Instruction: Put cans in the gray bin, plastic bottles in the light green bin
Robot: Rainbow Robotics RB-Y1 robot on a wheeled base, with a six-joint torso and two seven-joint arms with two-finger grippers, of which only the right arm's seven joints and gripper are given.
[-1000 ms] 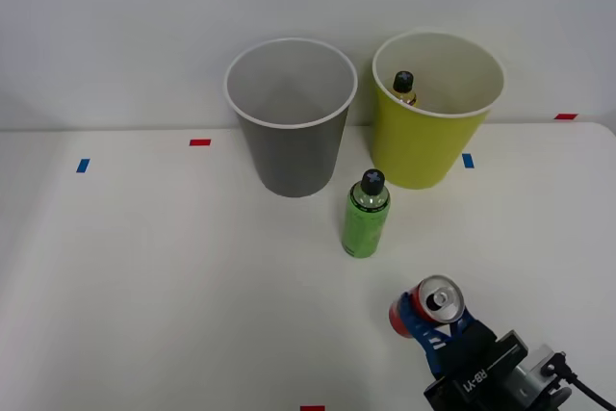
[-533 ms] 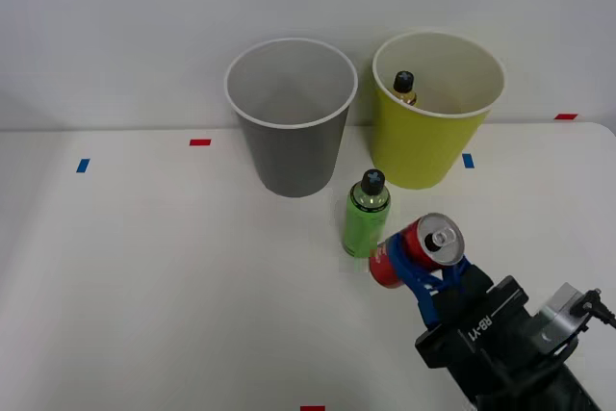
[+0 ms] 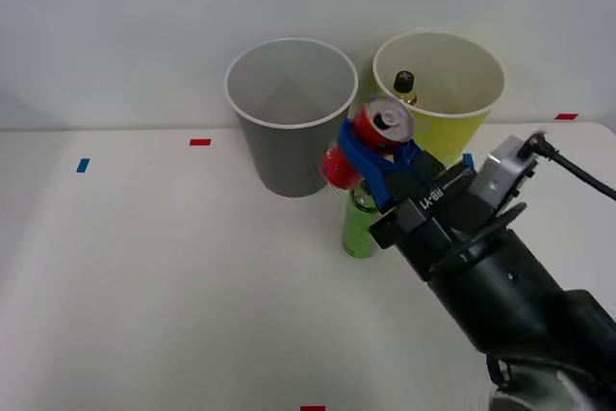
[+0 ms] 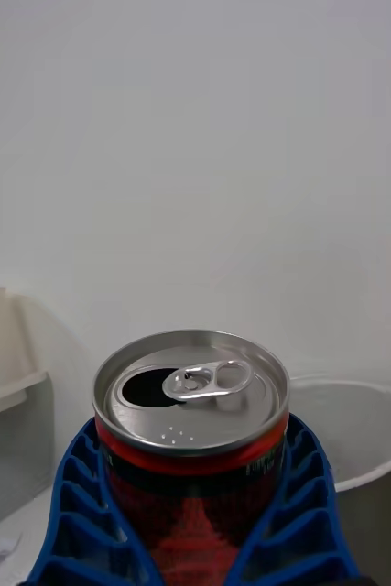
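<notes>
Since a second ago the right gripper has carried the red can up off the near part of the table and forward — it now hangs in the air in front of the two bins, between the gray bin and the light green bin, with the arm stretching across the lower right of the front view. The green bottle has stayed where it stood, but the can and the blue fingers now cover its cap and shoulder, so only its lower body shows.

The gripper's fingers are clamped on the can, one on either side of its red wall. The right wrist view gives what the front view cannot: the can's silver top close up, its mouth open and the pull tab lying flat, the ribbed fingers hugging both sides — and behind it a stretch of the gray bin's white rim.

In the front view the amber-necked bottle stands inside the light green bin; only its black cap and neck clear the rim.
</notes>
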